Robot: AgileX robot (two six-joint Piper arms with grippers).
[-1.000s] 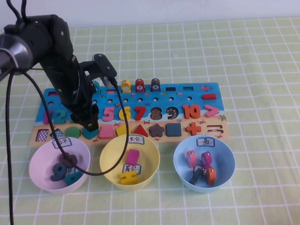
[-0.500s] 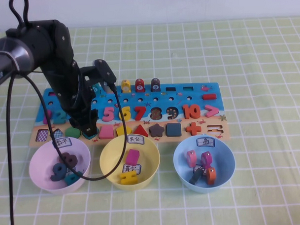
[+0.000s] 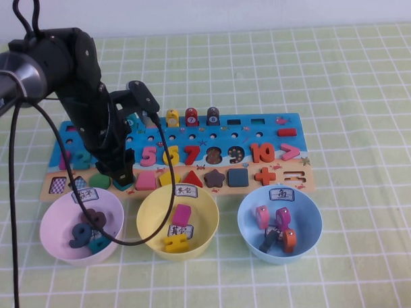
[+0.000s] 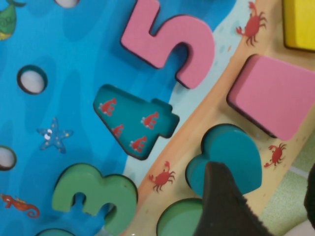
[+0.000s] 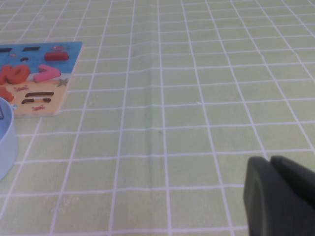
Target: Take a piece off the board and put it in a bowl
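The dark-teal heart piece point(image 4: 231, 155) sits in its slot on the tan strip of the board point(image 3: 259, 133), between a green disc point(image 4: 179, 221) and a pink square point(image 4: 273, 96). In the high view the heart point(image 3: 126, 186) is mostly hidden under my left gripper point(image 3: 120, 177). My left gripper point(image 4: 266, 206) is open and low over the heart. One of its fingers point(image 4: 219, 201) overlaps the heart's edge and the other is at the picture's border. The pale-yellow bowl point(image 3: 145, 209) stands just in front of the board and holds several pieces. My right gripper point(image 5: 280, 196) is shut and empty over bare cloth.
A lilac-pink bowl point(image 3: 51, 215) and a light-blue bowl point(image 3: 246, 210) flank the yellow one, each holding pieces. Four small pegs point(image 3: 191, 116) stand at the board's back edge. The left arm's cable point(image 3: 170, 196) loops over the yellow bowl. A green checked cloth point(image 3: 365, 87) covers the table.
My left gripper has dropped a little lower onto the heart's slot since a second ago. It has hardly moved in the last half second. The heart is still in the board.
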